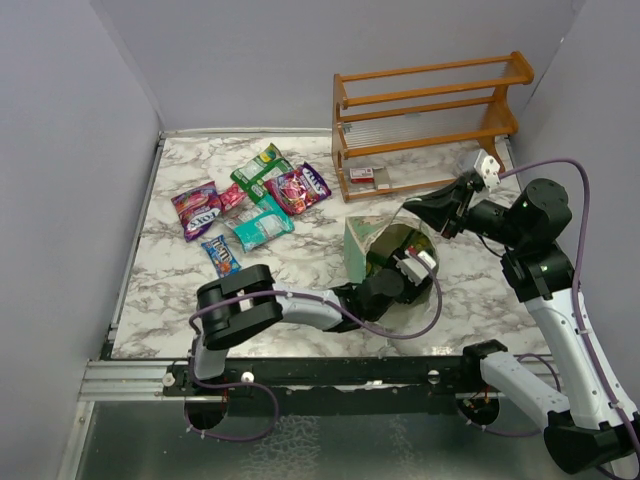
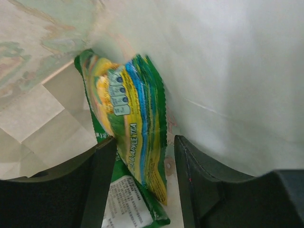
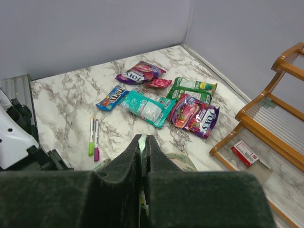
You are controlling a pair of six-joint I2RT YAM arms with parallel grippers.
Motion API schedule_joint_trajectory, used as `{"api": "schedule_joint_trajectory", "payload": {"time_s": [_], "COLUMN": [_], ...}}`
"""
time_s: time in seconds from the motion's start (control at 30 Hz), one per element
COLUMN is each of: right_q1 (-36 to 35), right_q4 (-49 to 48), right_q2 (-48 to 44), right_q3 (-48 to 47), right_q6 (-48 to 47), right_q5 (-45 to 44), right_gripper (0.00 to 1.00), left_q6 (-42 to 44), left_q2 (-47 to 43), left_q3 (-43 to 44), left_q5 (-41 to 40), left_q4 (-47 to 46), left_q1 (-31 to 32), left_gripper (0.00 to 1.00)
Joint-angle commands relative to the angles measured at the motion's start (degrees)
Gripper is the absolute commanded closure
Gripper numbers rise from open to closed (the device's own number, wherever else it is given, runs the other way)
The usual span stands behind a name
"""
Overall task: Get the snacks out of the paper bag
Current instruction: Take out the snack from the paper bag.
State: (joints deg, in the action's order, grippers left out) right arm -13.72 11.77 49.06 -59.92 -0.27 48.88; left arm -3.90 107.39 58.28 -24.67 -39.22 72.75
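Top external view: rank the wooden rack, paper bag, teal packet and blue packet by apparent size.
Largest to smallest: wooden rack, paper bag, teal packet, blue packet. The left arm hides part of the bag.

left hand [image 2: 143,142] | paper bag [image 2: 237,71] walls close around | packet [image 2: 128,123] ahead

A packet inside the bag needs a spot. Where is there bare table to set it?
Bare marble lies front left, between the blue packet and the left arm, and far left behind the snacks. Crowded: the snack pile and around the paper bag, beside the rack.
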Motion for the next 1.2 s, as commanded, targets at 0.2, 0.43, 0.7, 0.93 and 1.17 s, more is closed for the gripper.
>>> {"api": "schedule_joint_trajectory", "payload": {"time_s": [0.2,0.43,0.7,0.93,1.17], "right_q1": [0.0,0.0,0.0,0.0,0.0], "right_q4": [-0.5,-0.2,-0.6,-2.3,-3.6], "right_q2": [-1.8,-2.8,-3.9,-3.8,-6.0], "right_q3": [-2.9,0.4,3.6,4.8,5.4], "right_q6": [-0.1,-2.1,-4.3,-3.3,-1.9], "right_q5": [1.0,-1.4,-5.1,-8.3,-19.0], "right_gripper": [0.98,0.98,0.98,0.98,0.98], "left_q6": [4.3,4.3,0.2,3.6,11.9], "left_q2": [4.9,-5.4,-19.8,-28.7,-43.7], "left_q3": [2.6,-2.7,-7.7,-8.3,-9.2], "left_q5": [-4.1,2.2,12.1,21.9,39.4], "left_q4": [-3.1,-1.5,5.8,14.8,23.4], "left_q1": [-1.6,-1.6,-1.5,-0.9,-0.7], "left_gripper": [0.63,0.96,1.0,1.0,1.0]}}
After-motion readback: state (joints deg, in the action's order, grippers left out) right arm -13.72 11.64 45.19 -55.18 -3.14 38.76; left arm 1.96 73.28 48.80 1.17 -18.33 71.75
